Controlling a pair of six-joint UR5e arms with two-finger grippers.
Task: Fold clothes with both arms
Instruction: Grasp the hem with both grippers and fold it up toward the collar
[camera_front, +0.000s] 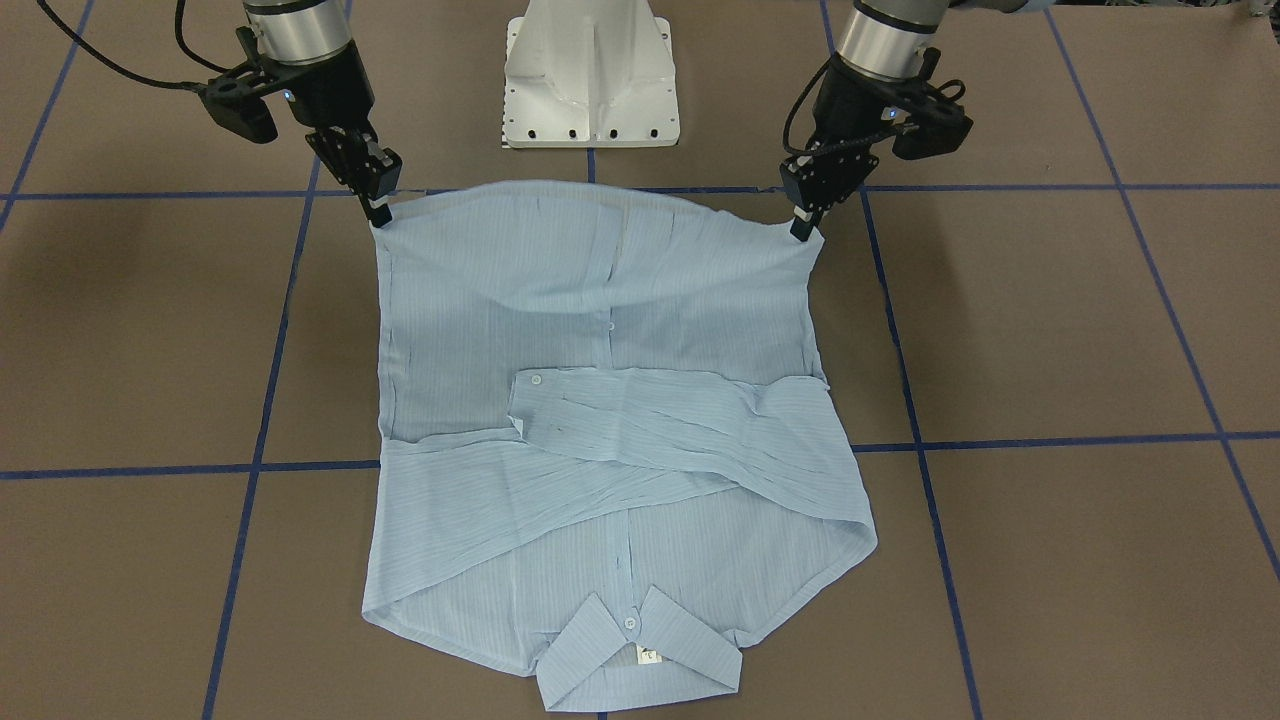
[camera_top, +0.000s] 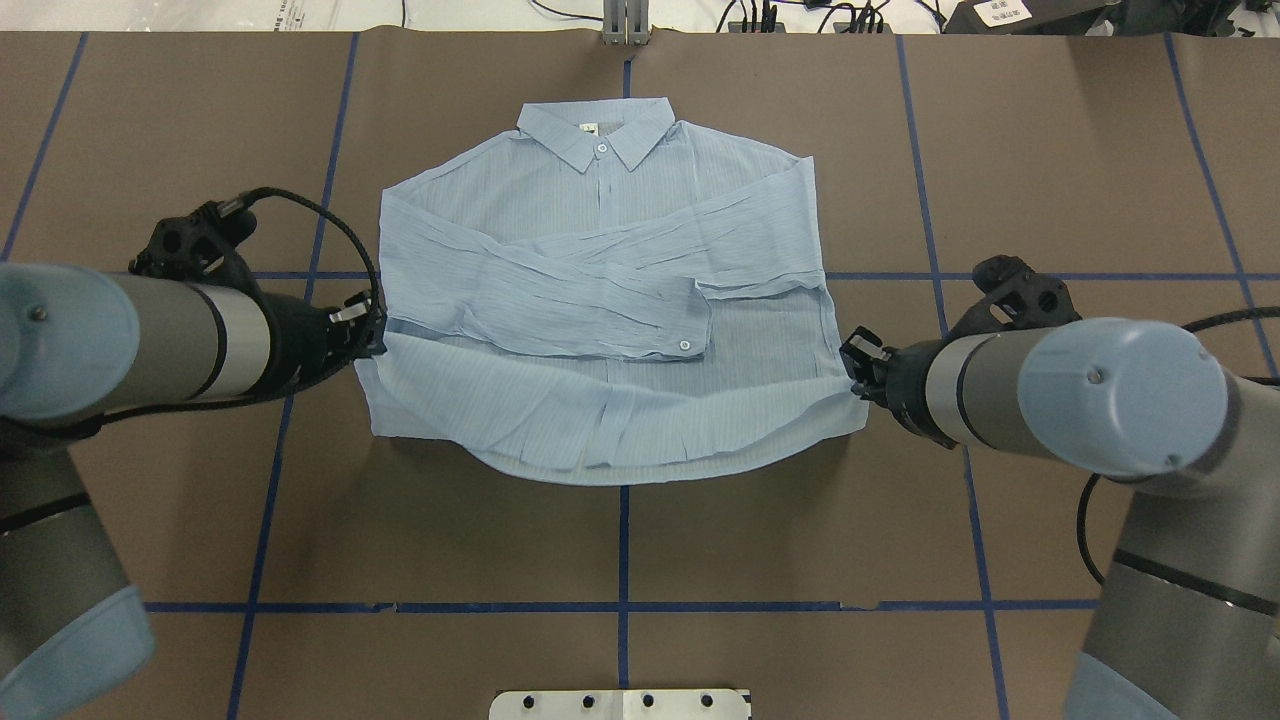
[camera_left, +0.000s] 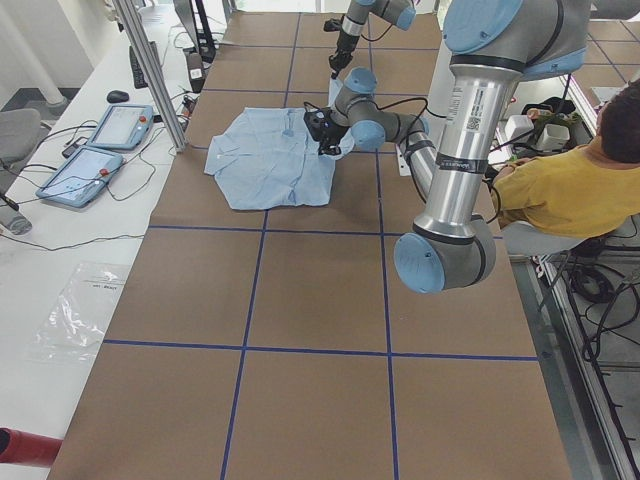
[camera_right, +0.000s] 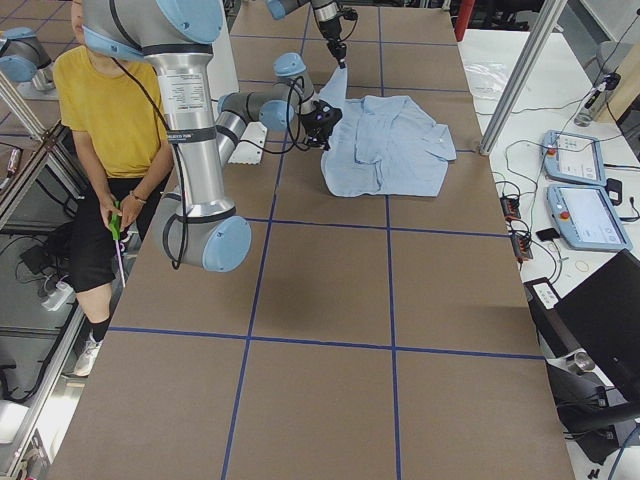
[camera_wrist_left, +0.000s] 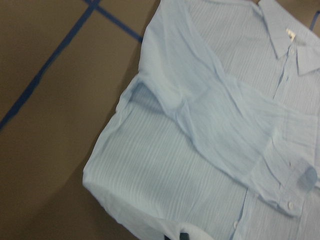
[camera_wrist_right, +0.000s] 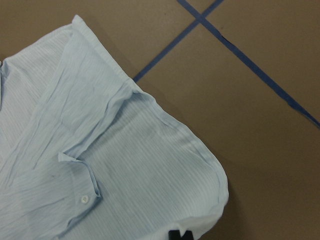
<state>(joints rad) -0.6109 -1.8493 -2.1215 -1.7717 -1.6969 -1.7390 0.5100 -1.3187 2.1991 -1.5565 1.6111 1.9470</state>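
- My left gripper (camera_front: 806, 226), black and two-fingered, is at the upper right of the front-facing view. Its fingers are pressed together on one hem corner of the thin, light blue, finely striped button-up shirt (camera_front: 480, 300).
- My right gripper (camera_front: 381, 214), the same black two-fingered kind, is at the upper left of that view and pinches the other hem corner in the same way.
- Between my two grips the hem runs in a shallow arc. In the overhead view that arc bows toward the bottom of the frame.
- The shirt lies front up in the middle of the brown paper-covered table (camera_front: 1050, 320), across a grid of blue tape lines (camera_front: 1080, 440).
- Its pointed collar (camera_front: 690, 650) is at the bottom centre of the front-facing view and at the top centre of the overhead view. It is buttoned, with a small white neck tag (camera_front: 648, 655) showing inside.
- Both long sleeves (camera_front: 650, 420) are folded across the chest and overlap. One cuff (camera_front: 530, 395), with a white button, ends near the middle of the shirt.
- In each wrist view the held corner fills the lower part of the frame, and only a dark sliver of the gripper shows at the bottom edge.
- My white pedestal base (camera_front: 590, 80) stands at the top centre of the front-facing view.
- A person in a yellow top (camera_left: 560, 190) sits at the right edge of the left side view.
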